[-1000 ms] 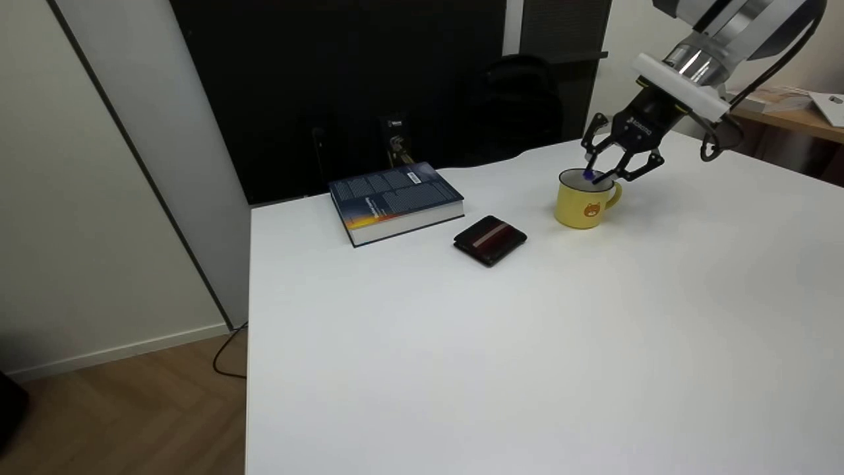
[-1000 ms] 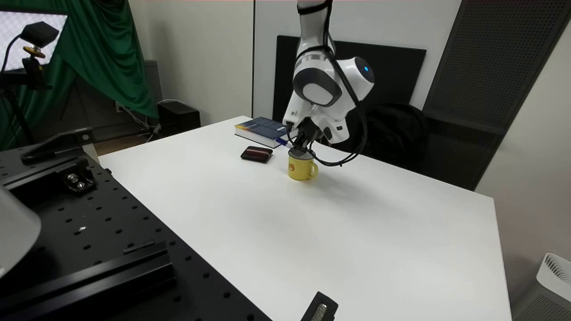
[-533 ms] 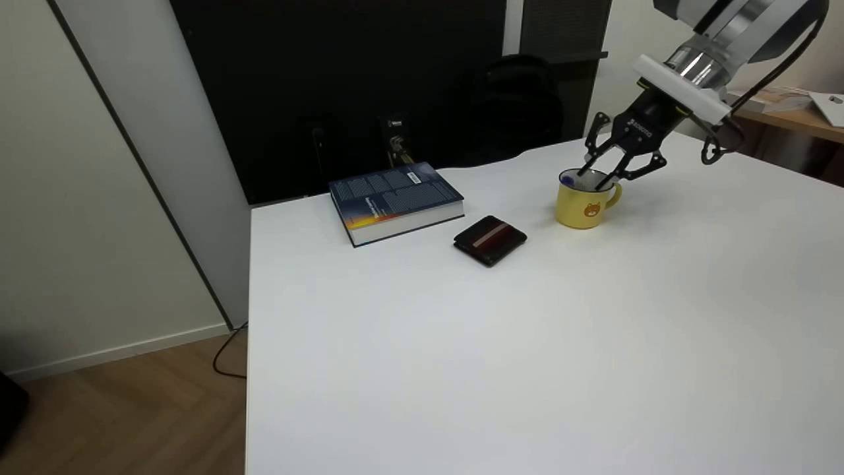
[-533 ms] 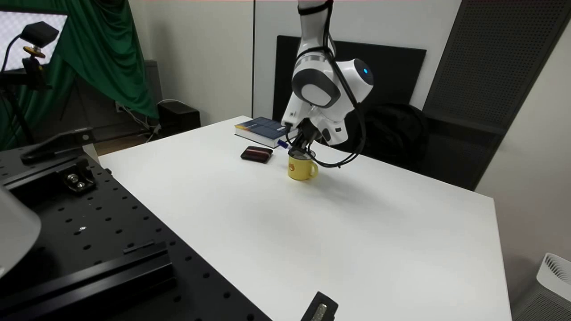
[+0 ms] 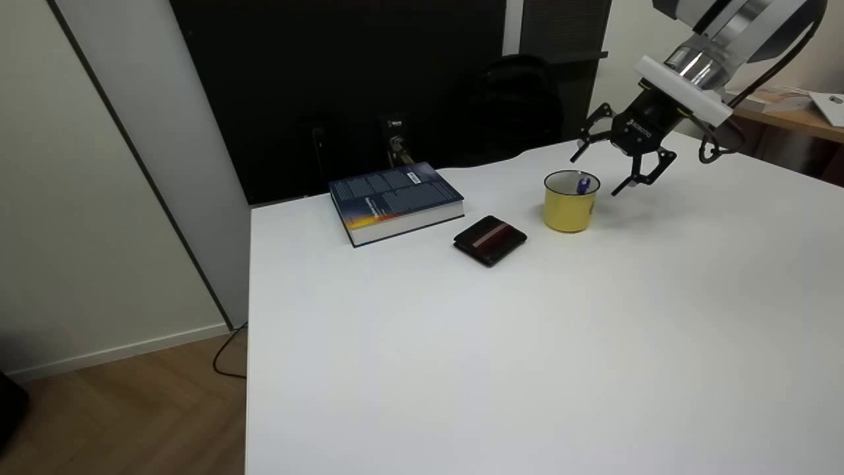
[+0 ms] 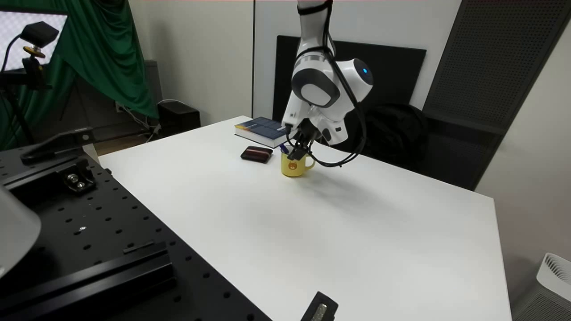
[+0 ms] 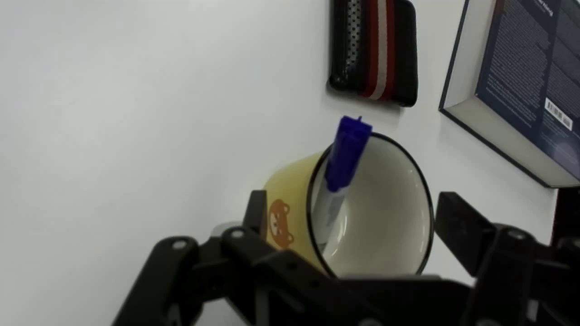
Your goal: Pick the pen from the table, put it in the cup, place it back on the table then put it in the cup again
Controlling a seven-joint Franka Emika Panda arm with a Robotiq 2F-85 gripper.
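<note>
Yellow and upright, the mug [image 5: 568, 212] stands on the white table [image 5: 428, 363] with the pen [image 7: 340, 175] inside it, tilted, its blue cap poking above the dark rim and its whitish barrel down in the mug. The claw [image 5: 593, 177] hangs at the mug with its fingers spread wide; the wrist view shows one on each side of it, though whether either touches it I cannot tell. Near the mug lies a wallet [image 5: 490, 241] and, farther from the mug, a book [image 5: 395, 198].

Both exterior views look down across the table [image 5: 422, 363], the wrist view from close into the cup [image 7: 385, 194]
</note>
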